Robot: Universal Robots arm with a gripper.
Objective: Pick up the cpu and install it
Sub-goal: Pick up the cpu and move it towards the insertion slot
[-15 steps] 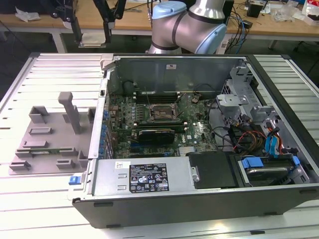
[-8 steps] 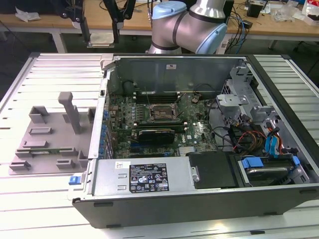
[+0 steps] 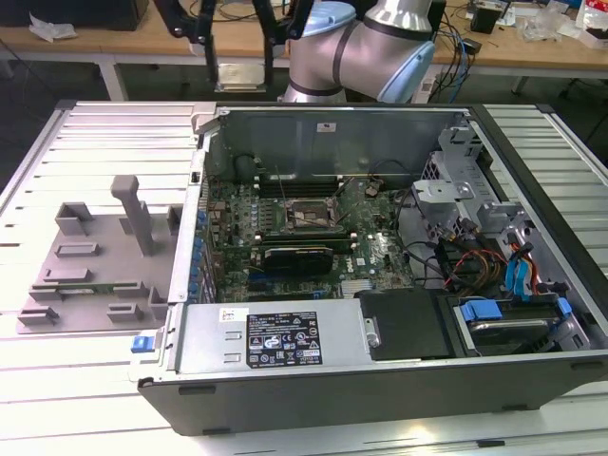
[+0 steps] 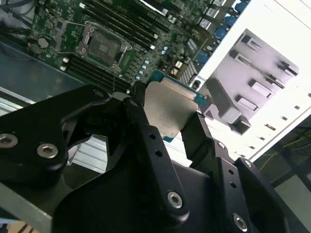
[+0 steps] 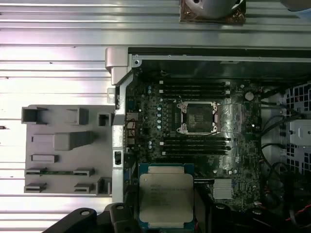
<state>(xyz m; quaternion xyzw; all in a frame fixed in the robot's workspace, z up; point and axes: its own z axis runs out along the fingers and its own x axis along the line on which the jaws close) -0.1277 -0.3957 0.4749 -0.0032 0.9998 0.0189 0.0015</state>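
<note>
1. White slats made up the table (image 3: 57, 380), and a big open computer case (image 3: 380, 389) lay on it in the middle of the exterior view.
2. A grey tray (image 3: 95, 275) sat on the table at the exterior view's left, just beside the case.
3. The robot arm (image 3: 380, 47) showed at the upper middle of the exterior view, behind the case.
4. Inside the case was the green board (image 3: 370, 252). The socket (image 3: 309, 217) sat near the middle of it, and it looked empty.
5. In the second wrist view, the claw (image 4: 167, 116) was pinching the cpu (image 4: 167, 109) by two of its sides, one black finger (image 4: 138, 99) on each side.
6. In the first wrist view, the cpu (image 5: 165, 196) had its silver top facing the camera. It was up in the air over the case and apart from the socket (image 5: 198, 118), not yet in it.
7. What could go wrong, I think:
   - The cpu was held only by its thin edges, so a bump or a jerk could make it slip and fall on the board.
   - If it came down tilted or turned the wrong way, it would not sit flat, and a hard push could hurt the socket.
   - The claw is wide, so it could knock the parts around the socket on the way down.
</note>
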